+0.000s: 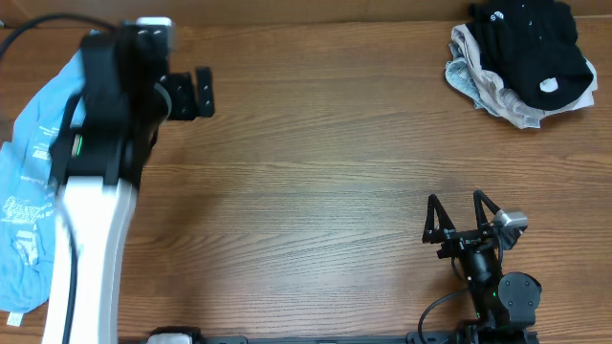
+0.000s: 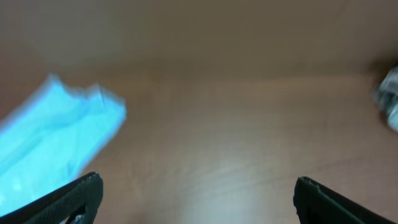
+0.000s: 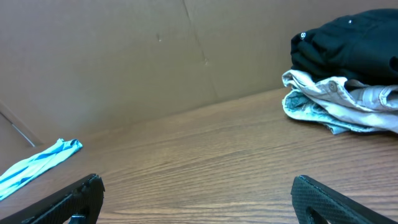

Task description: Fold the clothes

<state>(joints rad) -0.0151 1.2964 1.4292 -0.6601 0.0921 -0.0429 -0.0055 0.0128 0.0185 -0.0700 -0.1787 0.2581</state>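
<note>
A pile of clothes sits at the table's far right corner: a black garment (image 1: 531, 43) with small white marks lies on top of a pale crumpled one (image 1: 478, 81). The pile also shows in the right wrist view (image 3: 348, 43). A light blue garment (image 1: 29, 162) lies flat along the left edge, partly under my left arm, and shows blurred in the left wrist view (image 2: 50, 143). My left gripper (image 1: 196, 93) is open and empty, high at the back left. My right gripper (image 1: 457, 215) is open and empty near the front right.
The wooden table (image 1: 316, 172) spans the view. A brown cardboard wall (image 3: 124, 56) stands behind the table's far edge. My left arm's white and black body (image 1: 91, 210) covers the table's left side.
</note>
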